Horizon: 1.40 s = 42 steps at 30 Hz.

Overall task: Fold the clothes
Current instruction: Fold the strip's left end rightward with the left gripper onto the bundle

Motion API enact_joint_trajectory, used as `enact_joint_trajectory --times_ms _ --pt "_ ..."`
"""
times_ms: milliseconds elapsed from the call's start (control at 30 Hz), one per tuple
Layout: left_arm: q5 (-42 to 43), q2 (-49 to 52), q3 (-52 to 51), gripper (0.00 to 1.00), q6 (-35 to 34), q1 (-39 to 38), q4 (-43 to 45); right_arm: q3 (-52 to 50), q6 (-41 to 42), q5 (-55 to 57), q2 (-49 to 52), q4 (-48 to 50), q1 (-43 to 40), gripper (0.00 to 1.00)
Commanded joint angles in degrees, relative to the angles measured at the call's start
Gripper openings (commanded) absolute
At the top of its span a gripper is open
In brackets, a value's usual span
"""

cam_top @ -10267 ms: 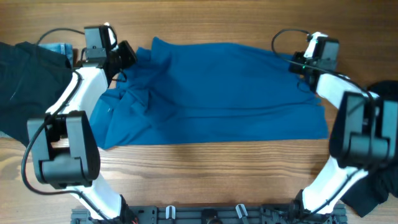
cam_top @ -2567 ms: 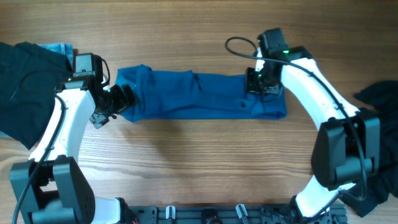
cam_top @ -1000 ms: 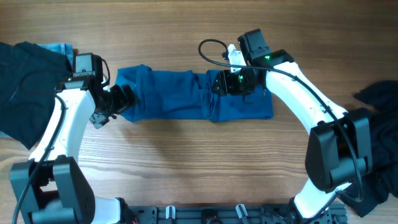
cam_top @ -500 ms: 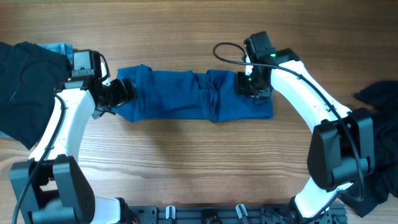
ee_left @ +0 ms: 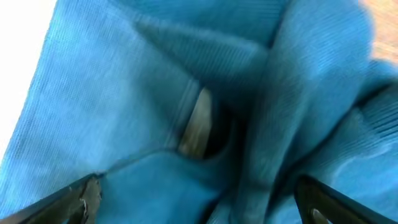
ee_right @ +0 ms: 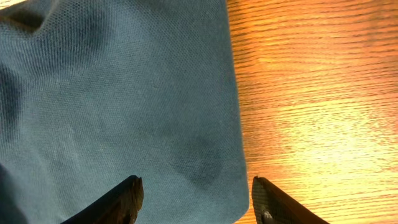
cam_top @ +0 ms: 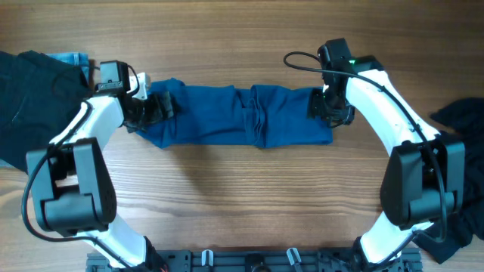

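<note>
Overhead view: a teal shirt (cam_top: 219,113) lies folded into a long narrow band across the upper middle of the frame on a wooden table (cam_top: 242,196). Its long axis runs left to right, and a bunched ridge crosses it just right of centre. The left gripper (cam_top: 159,107) sits on the band's crumpled left end; the right gripper (cam_top: 324,106) sits at its squarer right end. Bare wood lies open above the band and across the lower half. A black garment (cam_top: 26,98) fills the left edge, with a denim piece (cam_top: 72,59) at its top. A second black garment (cam_top: 460,113) is at the right edge.

Left wrist view: the left gripper (ee_left: 198,190) has its jaws spread wide, with rumpled folds of the teal shirt (ee_left: 124,93) filling the frame.

Right wrist view: the right gripper (ee_right: 196,190) has its jaws partly apart, gripping nothing. The teal shirt (ee_right: 112,93) lies flat, its straight edge running top to bottom against bare table (ee_right: 311,93) at right
</note>
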Motion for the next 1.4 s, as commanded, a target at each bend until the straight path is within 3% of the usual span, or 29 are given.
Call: enact_joint_trajectory --times_ms 0,133,233,367,400,500,767,1067,1200,1367 --pt "2.84 3.15 0.68 0.97 1.31 -0.20 1.07 0.63 0.81 1.36 0.15 -0.46 -0.22 0.62" --pt "2.84 6.64 0.68 0.93 1.31 -2.10 0.15 0.63 0.83 1.33 0.15 -0.52 -0.24 0.62" --pt "2.82 8.96 0.68 0.82 1.33 -4.07 -0.26 0.63 0.83 1.36 0.15 -0.55 -0.24 0.62" --pt "1.73 10.19 0.68 0.44 1.31 -6.29 -0.20 0.63 0.76 1.38 0.15 -1.29 -0.24 0.62" --pt "0.79 10.19 0.68 0.24 1.31 -6.69 -0.20 0.63 0.79 1.36 0.15 -1.25 -0.24 0.62" --pt "-0.35 10.16 0.70 0.04 1.27 -6.60 -0.66 0.63 0.50 1.38 0.15 -1.11 -0.24 0.62" --pt "-13.44 5.49 4.04 0.04 -3.89 -2.25 -7.41 0.63 -0.26 5.84 0.15 -1.20 -1.03 0.65" --pt "-17.22 -2.49 19.65 0.04 -3.89 2.99 -20.83 0.63 -2.16 7.17 0.15 -1.11 -8.11 0.70" --pt "-16.94 -3.72 27.41 0.04 -5.18 0.76 -27.78 0.63 -6.43 7.15 0.17 -1.09 -10.67 0.71" --pt "-16.72 -3.72 32.54 0.04 -8.46 -8.17 -32.89 0.63 -6.69 7.15 0.17 -1.09 -11.82 0.71"
